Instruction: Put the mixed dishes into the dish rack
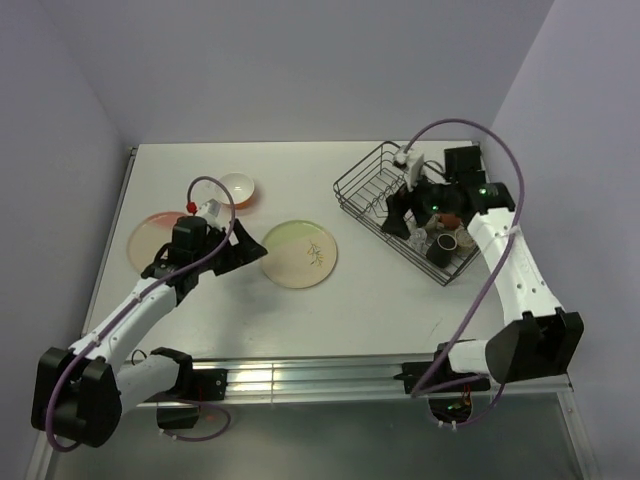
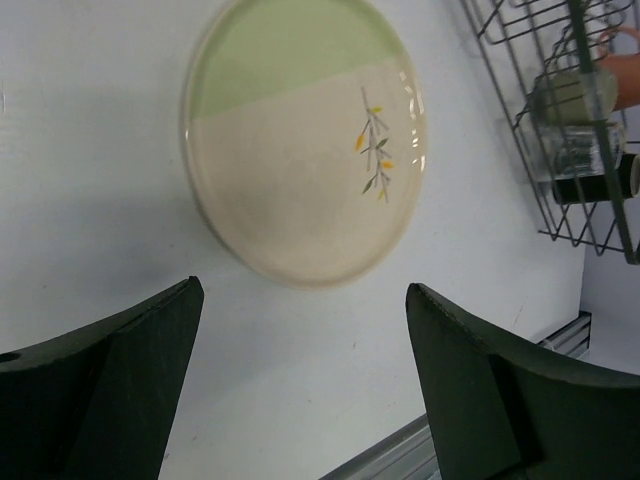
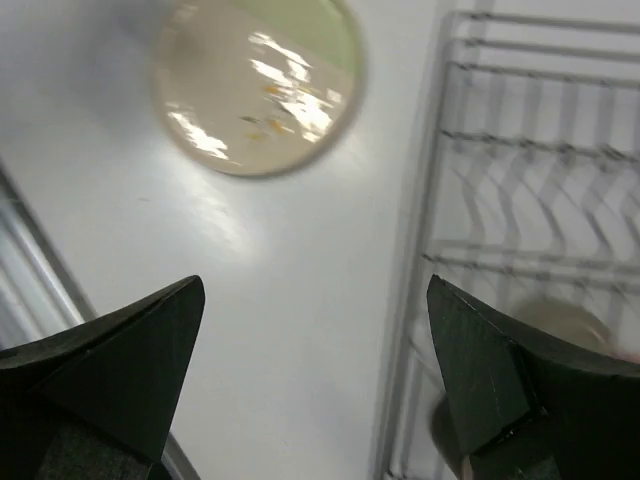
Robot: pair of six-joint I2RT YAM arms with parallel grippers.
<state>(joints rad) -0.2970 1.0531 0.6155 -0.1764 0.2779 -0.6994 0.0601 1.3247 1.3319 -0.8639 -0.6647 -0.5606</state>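
The cream-green plate with a sprig [image 1: 299, 253] lies flat at the table's middle; it also shows in the left wrist view [image 2: 300, 140] and, blurred, in the right wrist view [image 3: 255, 85]. My left gripper [image 1: 246, 250] [image 2: 300, 370] is open and empty, just left of this plate. The pink-cream plate [image 1: 150, 240] lies behind the left arm. The orange bowl [image 1: 238, 188] stands further back. The dish rack [image 1: 372, 180] [image 2: 520, 120] [image 3: 450, 200] holds several cups at its near end, among them a brown cup [image 1: 443, 247]. My right gripper [image 1: 402, 215] [image 3: 315, 370] is open and empty over the rack's left rim.
A grey-green cup [image 2: 570, 95], a pink cup [image 2: 628, 80] and a dark cup [image 2: 600, 185] sit in the rack's end. A metal rail [image 1: 300, 378] runs along the table's near edge. Walls close the left, back and right.
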